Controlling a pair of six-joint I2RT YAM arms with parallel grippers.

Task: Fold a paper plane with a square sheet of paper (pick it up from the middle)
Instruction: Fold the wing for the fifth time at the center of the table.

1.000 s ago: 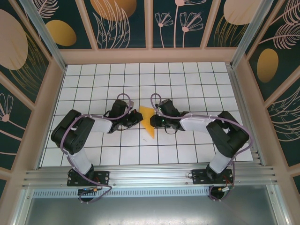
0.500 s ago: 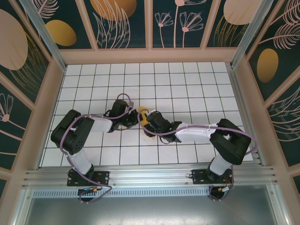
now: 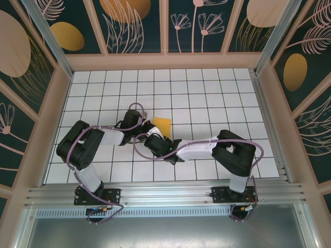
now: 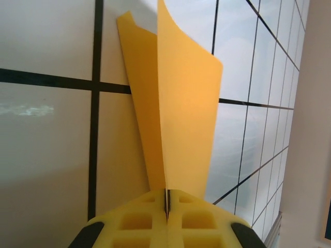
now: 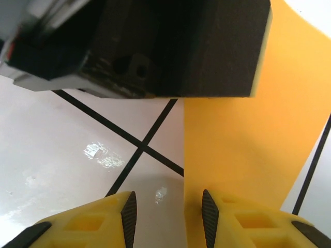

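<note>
Mid-fold: the paper is pinched in my left hand, and my right hand is open beside it.

On the tiled desk (image 3: 217,93) my right arm (image 3: 232,152) reaches far across to the left, so its wrist sits just beside that of the left arm (image 3: 85,147), near the middle. The paper (image 3: 162,125) is a smaller folded piece lying just beyond the two wrists. From the left wrist I see two layers fanning apart from one crease. The left hand (image 4: 166,209) is closed tight on that creased end, with no gap showing. The right hand (image 5: 166,212) is spread open and grips nothing. The paper's edge runs by one side of its gap, and I can't tell whether they touch. I judge the folding well along, with the paper already tapering to a nose and folded along its middle.
</note>
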